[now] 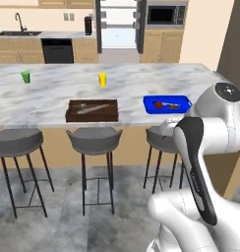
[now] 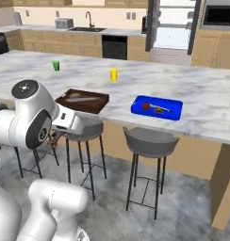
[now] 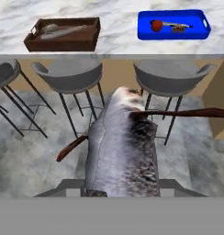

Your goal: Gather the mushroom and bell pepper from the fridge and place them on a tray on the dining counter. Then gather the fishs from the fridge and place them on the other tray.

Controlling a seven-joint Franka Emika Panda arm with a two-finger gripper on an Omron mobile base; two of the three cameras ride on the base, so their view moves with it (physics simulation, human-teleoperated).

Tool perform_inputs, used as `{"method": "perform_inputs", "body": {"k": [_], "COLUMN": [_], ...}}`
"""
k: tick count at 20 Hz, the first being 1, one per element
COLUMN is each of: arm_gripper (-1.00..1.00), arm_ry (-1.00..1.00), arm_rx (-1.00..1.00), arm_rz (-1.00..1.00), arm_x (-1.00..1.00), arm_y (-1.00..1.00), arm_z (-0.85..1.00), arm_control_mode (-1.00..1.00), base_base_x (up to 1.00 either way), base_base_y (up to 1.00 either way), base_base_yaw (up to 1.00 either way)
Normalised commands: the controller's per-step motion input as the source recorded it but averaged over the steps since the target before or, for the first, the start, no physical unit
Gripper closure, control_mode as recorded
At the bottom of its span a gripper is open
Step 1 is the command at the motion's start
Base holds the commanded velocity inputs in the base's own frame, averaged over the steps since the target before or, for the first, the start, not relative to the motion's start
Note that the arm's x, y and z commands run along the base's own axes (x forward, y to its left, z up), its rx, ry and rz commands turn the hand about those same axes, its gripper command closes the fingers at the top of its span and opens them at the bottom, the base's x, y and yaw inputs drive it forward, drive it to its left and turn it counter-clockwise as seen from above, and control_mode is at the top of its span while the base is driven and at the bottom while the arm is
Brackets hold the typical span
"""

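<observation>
— Surface first: brown tray, upper left in our hand view, already holds one fish; blue tray, upper right, has pepper and mushroom.

— Our hand grips the second fish, centre frame; delivery remains.

Even, soft rendered light fills the kitchen, brightest at the open fridge behind the tabletop, whose pale marble shows no glare. Shadows are faint, only slight darkening under the stools in front of the tabletop. All pictures look coarse and slightly soft, without edge distortion.
</observation>
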Motion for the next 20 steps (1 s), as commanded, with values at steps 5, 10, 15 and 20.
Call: {"method": "perform_inputs", "body": {"k": [5, 10, 15, 20], "arm_gripper": [1.00, 1.00, 1.00, 1.00], "arm_ry": [0.00, 0.00, 0.00, 0.00], "arm_rx": [0.00, 0.00, 0.00, 0.00], "arm_rz": [0.00, 0.00, 0.00, 0.00], "arm_x": [0.00, 0.00, 0.00, 0.00], "arm_y": [0.00, 0.00, 0.00, 0.00], "arm_z": [0.00, 0.00, 0.00, 0.00], "arm_control_mode": [1.00, 1.00, 1.00, 1.00], "base_base_x": [0.44, 0.52, 0.70, 0.59], "base_base_y": [0.93, 0.61, 0.10, 0.00], "base_base_yaw": [-0.30, -0.18, -0.03, 0.00]}}
